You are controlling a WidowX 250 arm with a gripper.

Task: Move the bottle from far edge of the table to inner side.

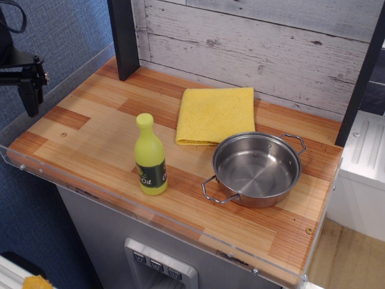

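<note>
The yellow-green bottle (151,158) with a dark green "Oil" label stands upright on the wooden table (90,135), close to the table's near edge and left of the pan. My black gripper (29,99) hangs at the far left, above the table's left rim and well apart from the bottle. Its fingers point down and hold nothing. They overlap from this angle, so I cannot tell whether they are open or shut.
A steel pan (255,170) with two handles sits right of the bottle. A folded yellow cloth (216,114) lies behind it near the plank wall. A black post (123,36) stands at the back left. A clear acrylic rim (54,90) borders the table.
</note>
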